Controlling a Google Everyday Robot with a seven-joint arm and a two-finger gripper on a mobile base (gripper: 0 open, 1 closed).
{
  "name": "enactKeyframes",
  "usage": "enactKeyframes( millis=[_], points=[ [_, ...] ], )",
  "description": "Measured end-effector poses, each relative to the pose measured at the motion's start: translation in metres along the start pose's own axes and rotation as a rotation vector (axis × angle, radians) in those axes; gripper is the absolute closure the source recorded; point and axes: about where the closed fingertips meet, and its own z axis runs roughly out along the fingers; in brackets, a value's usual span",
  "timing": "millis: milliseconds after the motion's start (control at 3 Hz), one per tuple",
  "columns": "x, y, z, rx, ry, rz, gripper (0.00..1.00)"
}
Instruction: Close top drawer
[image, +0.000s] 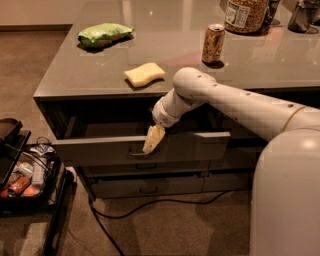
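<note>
The top drawer (100, 149) is a wide, shallow dark-grey drawer under the counter, pulled partly out, with a flat front panel and a small bar pull (140, 154) at its centre. My gripper (151, 142) hangs from the white arm that reaches in from the right. It points down at the front panel, right at the pull.
The grey counter (200, 65) holds a green bag (104, 35), a yellow sponge (144, 74), a can (213, 43) and a jar (246, 15). Lower drawers (145, 186) sit closed below. A black cart with items (22, 177) stands at left. A cable (150, 205) lies on the floor.
</note>
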Motion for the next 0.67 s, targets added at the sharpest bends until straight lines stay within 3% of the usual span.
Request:
enactKeyframes(
  millis=[333,667],
  points=[
    [0.0,0.0,0.0,0.0,0.0,0.0,0.0],
    [0.001,0.016,0.001,-0.01,0.003,0.003,0.0]
  ],
)
